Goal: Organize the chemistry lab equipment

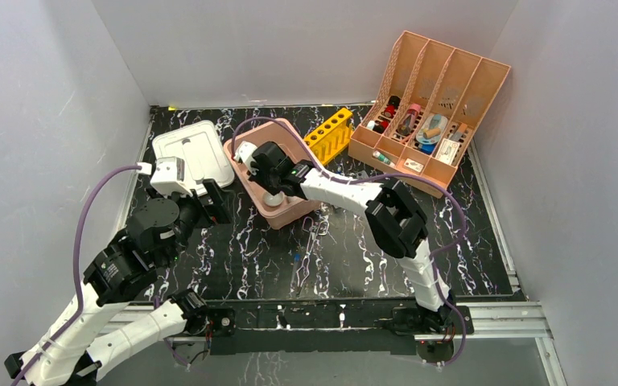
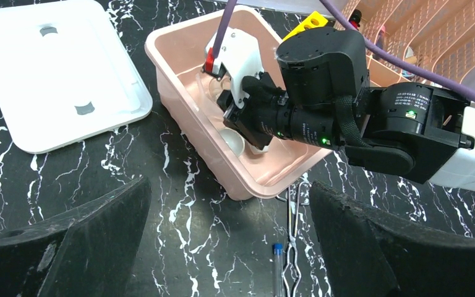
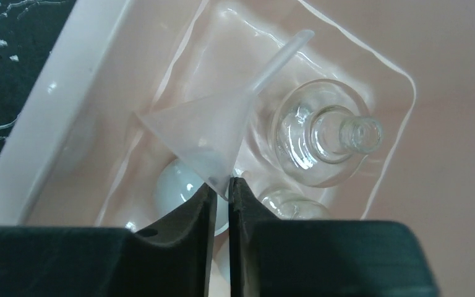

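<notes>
My right gripper (image 3: 222, 185) reaches down inside the pink tub (image 2: 179, 80) and is shut on the rim of a translucent plastic funnel (image 3: 204, 133). Under the funnel, a clear round flask (image 3: 321, 139), a white dish (image 3: 179, 185) and a small glass beaker (image 3: 290, 204) lie in the tub. The wire tongs (image 2: 294, 247) lie on the black table just in front of the tub, beside a blue-capped test tube (image 2: 277, 269). Left of the tub my left gripper (image 2: 229, 185) hangs open over the table with nothing between its fingers.
A white lid (image 1: 193, 153) lies at the back left next to the tub. A yellow tube rack (image 1: 330, 133) and the peach four-slot organizer (image 1: 426, 104) with small items stand at the back right. Grey walls close in three sides.
</notes>
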{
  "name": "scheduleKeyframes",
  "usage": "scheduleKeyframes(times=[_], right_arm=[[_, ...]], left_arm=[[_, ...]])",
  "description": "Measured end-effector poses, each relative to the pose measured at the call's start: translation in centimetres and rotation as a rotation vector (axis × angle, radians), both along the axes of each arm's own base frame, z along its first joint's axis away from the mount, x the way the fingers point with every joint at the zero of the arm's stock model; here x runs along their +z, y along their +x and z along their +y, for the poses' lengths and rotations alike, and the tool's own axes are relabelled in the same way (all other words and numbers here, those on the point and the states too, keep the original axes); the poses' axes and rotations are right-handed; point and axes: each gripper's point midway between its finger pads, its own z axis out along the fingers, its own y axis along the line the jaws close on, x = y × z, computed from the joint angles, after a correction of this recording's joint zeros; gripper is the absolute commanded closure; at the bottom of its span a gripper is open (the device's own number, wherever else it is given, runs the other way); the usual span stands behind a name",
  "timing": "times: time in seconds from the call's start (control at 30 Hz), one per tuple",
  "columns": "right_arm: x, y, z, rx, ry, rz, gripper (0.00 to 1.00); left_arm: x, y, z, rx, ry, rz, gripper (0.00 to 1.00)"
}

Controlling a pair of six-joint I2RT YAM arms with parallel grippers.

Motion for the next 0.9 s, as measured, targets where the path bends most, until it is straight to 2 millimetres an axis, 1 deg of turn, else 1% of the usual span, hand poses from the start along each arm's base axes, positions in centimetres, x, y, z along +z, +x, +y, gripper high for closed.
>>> scheduleKeyframes(times=[0.03,0.13,0.2,0.27,0.3,0.37,0.4,0.5,0.53,0.57,0.6,0.67,0.7,0.77,0.8,0.83,0.87,0.9], right_arm=[[-0.4,0.0,-0.1,0.001,-0.009,0.007,0.52],[-0.4,0.0,0.0,0.01,-0.008,0.004,0.38],[-0.1,0.0,0.1,0.012,0.0,0.002,0.33],[0.6,0.0,0.1,0.015,0.01,-0.007,0.33],[1.3,0.0,0.1,0.015,0.019,-0.014,0.33],[3.2,-0.1,0.0,0.014,0.046,-0.035,0.33],[4.6,-0.2,-0.2,0.012,0.067,-0.05,0.33],[10.4,-0.7,-1.3,-0.004,0.166,-0.117,0.35],[14.9,-1.5,-2.9,-0.029,0.245,-0.166,0.35],[15.6,-1.7,-3.1,-0.031,0.259,-0.173,0.35],[18.2,-2.1,-4.0,-0.054,0.316,-0.201,0.35],[21.7,-3.1,-6.3,-0.103,0.398,-0.233,0.35],[22.9,-3.8,-7.7,-0.133,0.433,-0.24,0.35],[24.4,-5.1,-10.6,-0.203,0.489,-0.233,0.36],[24.6,-5.6,-12.0,-0.239,0.506,-0.222,0.37],[24.4,-5.9,-13.0,-0.273,0.521,-0.205,0.38],[23.7,-6.4,-14.5,-0.319,0.528,-0.175,0.39],[22.7,-6.8,-15.5,-0.356,0.531,-0.144,0.42]], left_arm=[[0.0,0.0,0.0,0.002,0.002,-0.001,0.02],[0.0,0.1,0.1,0.005,0.007,-0.001,0.02],[-0.1,0.1,0.1,0.006,0.009,0.0,0.02],[-0.1,0.2,0.0,0.006,0.012,0.002,0.02],[-0.1,0.2,0.0,0.006,0.012,0.003,0.02],[-0.2,0.2,0.0,0.006,0.015,0.005,0.02],[-0.2,0.3,-0.1,0.005,0.015,0.006,0.02],[-0.3,0.4,-0.3,-0.001,0.018,0.011,0.02],[-0.3,0.4,-0.6,-0.008,0.017,0.011,0.02],[-0.5,0.6,-1.0,-0.023,0.02,0.012,0.02],[-0.6,0.7,-1.4,-0.04,0.025,0.014,0.02],[-1.3,1.0,-2.6,-0.084,0.043,0.028,0.02],[-1.7,1.2,-3.3,-0.109,0.055,0.041,0.02],[-3.2,1.8,-5.2,-0.165,0.089,0.092,0.02],[-4.2,2.2,-6.5,-0.199,0.103,0.125,0.02],[-5.0,2.4,-7.3,-0.223,0.112,0.149,0.02],[-6.4,2.6,-8.4,-0.254,0.127,0.186,0.03],[-7.8,2.6,-9.2,-0.278,0.142,0.221,0.04]])
